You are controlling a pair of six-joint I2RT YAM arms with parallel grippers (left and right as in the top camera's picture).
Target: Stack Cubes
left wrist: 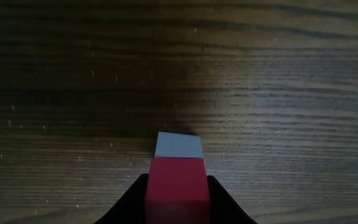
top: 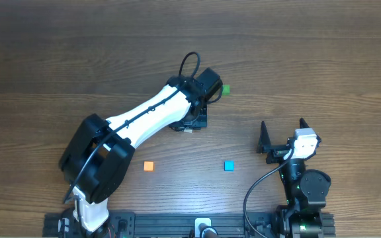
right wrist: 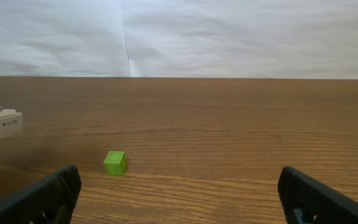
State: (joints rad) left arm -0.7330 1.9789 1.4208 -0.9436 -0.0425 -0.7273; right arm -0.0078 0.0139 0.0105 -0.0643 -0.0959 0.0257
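Five cubes: one red cube (left wrist: 177, 183) clamped in left gripper (left wrist: 178, 205), with one white cube under it, far centre; one green cube (top: 226, 89) to its right; one orange cube (top: 149, 166) and one blue cube (top: 229, 165) near. The right gripper (top: 283, 135) is released and empty.

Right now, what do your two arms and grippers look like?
The left arm has a white shell, bulky black joints and a black cable loop near the wrist. The left gripper has black fingers. The right arm is black with a white wrist block and a looping black cable. The right gripper has pointed black fingers.
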